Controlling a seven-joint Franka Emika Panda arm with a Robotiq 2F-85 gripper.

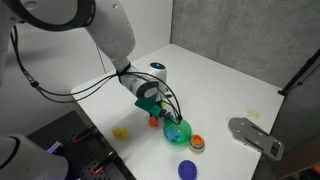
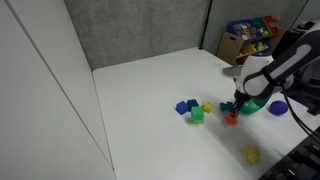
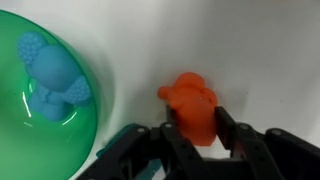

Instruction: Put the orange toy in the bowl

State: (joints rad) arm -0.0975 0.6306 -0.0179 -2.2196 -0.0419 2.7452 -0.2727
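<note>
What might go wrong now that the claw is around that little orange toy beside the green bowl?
1. The gripper straddles the lumpy orange toy near one end, so it may slip or twist out when lifted.
2. The teal-green bowl sits close beside it, so a low swing could knock its rim and shove it.
3. A blue toy already lies in the bowl, and the orange one might bounce off it.

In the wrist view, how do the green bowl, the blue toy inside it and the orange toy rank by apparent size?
1. The shiny teal-green plastic bowl, clearly largest.
2. The bumpy blue toy in it and the small orange-red chunky toy look about alike; not ranked.
</note>
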